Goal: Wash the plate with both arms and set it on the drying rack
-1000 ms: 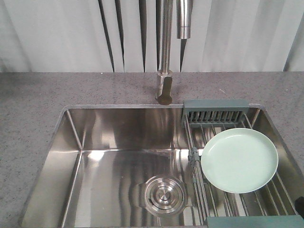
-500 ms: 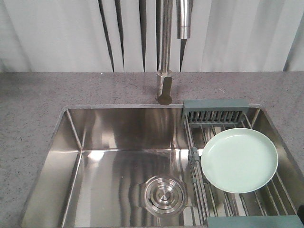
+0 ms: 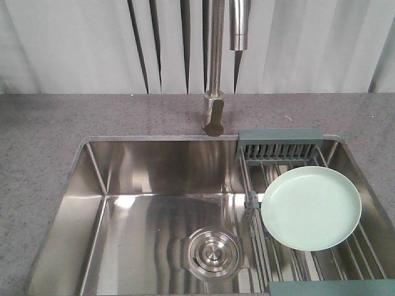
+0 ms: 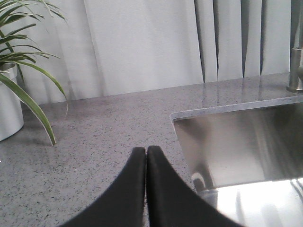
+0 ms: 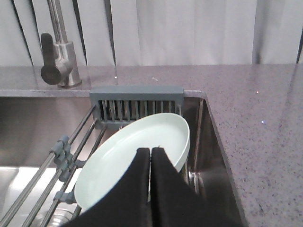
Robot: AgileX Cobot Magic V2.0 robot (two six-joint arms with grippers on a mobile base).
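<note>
The pale mint-green plate [image 3: 310,208] lies face up on the steel rods of the drying rack [image 3: 281,145], which spans the right end of the sink. In the right wrist view the plate [image 5: 142,135] rests in front of the rack's slotted grey-green end bar [image 5: 137,94]. My right gripper [image 5: 150,150] is shut and empty, its tips in front of the plate's middle. My left gripper [image 4: 146,149] is shut and empty over the grey countertop [image 4: 94,137], left of the sink's corner. Neither arm shows in the front view.
The steel sink basin [image 3: 154,203] has a round drain [image 3: 213,253]. A tall faucet [image 3: 214,92] stands behind it, left of the rack. A potted plant in a white pot [image 4: 7,109] stands at the counter's far left. Pale curtains hang behind.
A black piece of the right arm at the front view's bottom right corner has shrunk and gone out of view. The plate and rack have not moved.
</note>
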